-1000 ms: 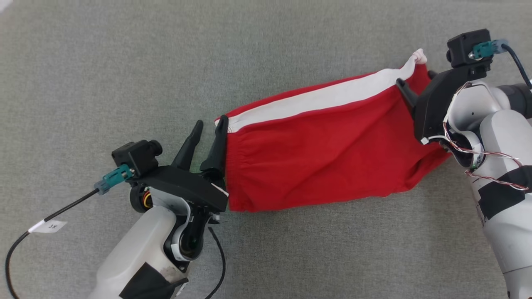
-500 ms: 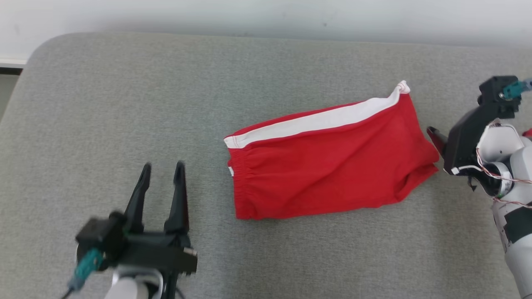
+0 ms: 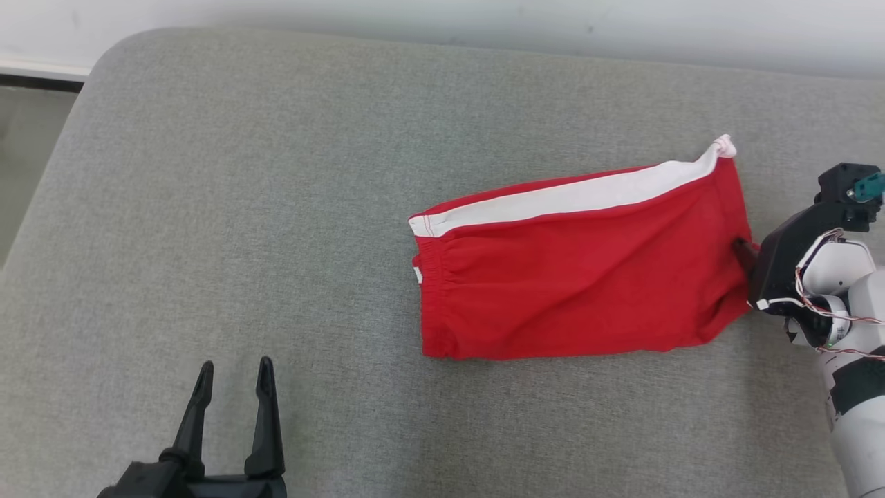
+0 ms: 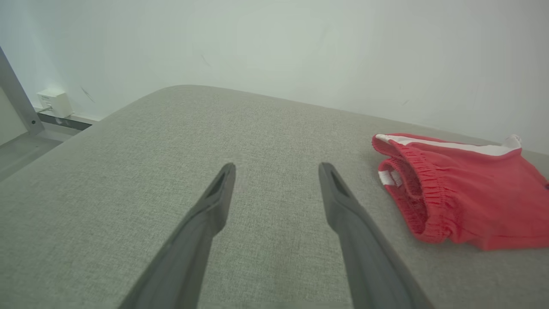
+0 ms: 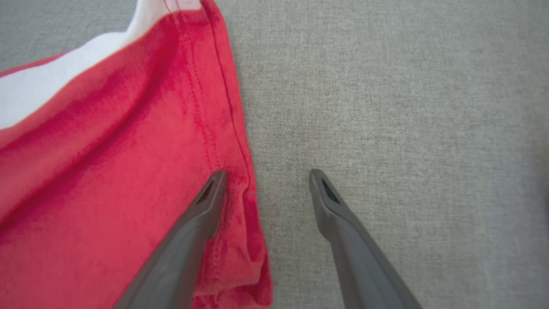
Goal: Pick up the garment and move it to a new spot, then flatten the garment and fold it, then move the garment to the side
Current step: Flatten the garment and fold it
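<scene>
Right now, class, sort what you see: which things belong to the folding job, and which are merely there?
Job: red shorts with a white side stripe; left gripper, open; right gripper, open.
Merely there: small white box at the wall's foot; grey post beside it; white wall.

White forearm (image 3: 859, 443), black tape band (image 3: 856, 379)

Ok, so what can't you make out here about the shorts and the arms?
- Head view: the right jaws are mostly hidden by their own wrist housing at the hem of the red shorts; contact cannot be told.
- Head view: the left jaws' base is cut off by the bottom edge.
- Left wrist view: the shorts' far end runs off the right edge.
- Right wrist view: most of the shorts is cut off by the left edge.
</scene>
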### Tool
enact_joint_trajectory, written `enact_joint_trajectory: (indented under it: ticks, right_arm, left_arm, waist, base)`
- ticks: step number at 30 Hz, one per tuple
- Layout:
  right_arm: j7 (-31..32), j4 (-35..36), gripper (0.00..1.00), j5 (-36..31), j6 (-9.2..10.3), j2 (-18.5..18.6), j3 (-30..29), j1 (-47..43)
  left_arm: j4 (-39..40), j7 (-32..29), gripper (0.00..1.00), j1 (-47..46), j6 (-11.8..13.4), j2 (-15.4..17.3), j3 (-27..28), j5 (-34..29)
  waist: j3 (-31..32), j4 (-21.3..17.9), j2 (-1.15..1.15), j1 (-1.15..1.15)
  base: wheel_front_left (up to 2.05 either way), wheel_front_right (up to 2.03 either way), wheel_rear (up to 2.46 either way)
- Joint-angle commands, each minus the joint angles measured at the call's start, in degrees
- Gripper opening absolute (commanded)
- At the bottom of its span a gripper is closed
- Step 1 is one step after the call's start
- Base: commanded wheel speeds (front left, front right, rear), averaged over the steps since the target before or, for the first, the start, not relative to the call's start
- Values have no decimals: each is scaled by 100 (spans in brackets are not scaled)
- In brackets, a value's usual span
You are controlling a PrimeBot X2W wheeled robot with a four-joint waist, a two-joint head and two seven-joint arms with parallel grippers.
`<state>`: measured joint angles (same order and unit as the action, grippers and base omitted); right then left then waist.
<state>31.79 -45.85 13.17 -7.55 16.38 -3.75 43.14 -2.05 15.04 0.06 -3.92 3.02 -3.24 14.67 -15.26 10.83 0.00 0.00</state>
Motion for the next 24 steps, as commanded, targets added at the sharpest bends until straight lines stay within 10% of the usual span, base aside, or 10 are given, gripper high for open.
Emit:
enact_joint_trajectory:
  ticks: [1, 7, 8, 9, 10, 24]
  right_arm:
    - [8, -41, 100, -46, 14, -52, 16, -4]
    - [178, -299, 100, -111, -3, -334, 306, -128]
    - [220, -326, 53, -102, -8, -364, 371, -148]
    - [242, -333, 38, -99, -9, -383, 446, -169]
    - [244, -330, 1, -83, -15, -386, 490, -185]
    - [-312, 236, 0, -529, 15, 325, 331, -334]
  left_arm:
    - [-3, 15, 100, 54, -10, -6, 29, 0]
    - [-31, 15, 100, 153, -33, -15, 15, 168]
    - [-34, 15, 100, 166, -30, -17, 10, 186]
    - [-51, 16, 100, 180, -29, -16, -7, 209]
    - [-60, 16, 100, 186, -24, -16, -16, 220]
    - [-204, 16, 100, 281, -2, -16, -54, 262]
  waist:
    - [-30, 39, 0, 0]
    - [-64, 74, 0, 0]
    - [-69, 71, 0, 0]
    - [-72, 70, 0, 0]
    - [-74, 70, 0, 0]
    - [310, -106, 0, 0]
  base:
    - [0, 0, 0]
    - [0, 0, 0]
    - [0, 0, 0]
    - [0, 0, 0]
    - [0, 0, 0]
    - [0, 0, 0]
